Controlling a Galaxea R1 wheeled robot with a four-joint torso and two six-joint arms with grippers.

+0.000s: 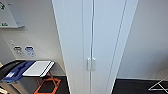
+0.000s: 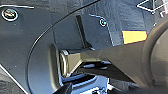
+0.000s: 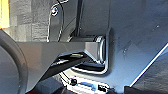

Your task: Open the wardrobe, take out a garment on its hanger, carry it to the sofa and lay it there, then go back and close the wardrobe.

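Note:
The tall white wardrobe (image 1: 93,42) stands straight ahead in the head view, very close. Its two full-height doors are shut, meeting at a thin seam down the middle. A pair of small white vertical handles (image 1: 91,64) sits low on the doors, one on each side of the seam. In both wrist views I see dark robot parts over dark floor.
To the left a dark bin with a blue lid (image 1: 27,70) stands against the white wall, with an orange frame (image 1: 48,86) on the dark floor beside it. Wall signs (image 1: 25,51) hang above. A thin metal rack (image 1: 160,86) shows at the far right floor.

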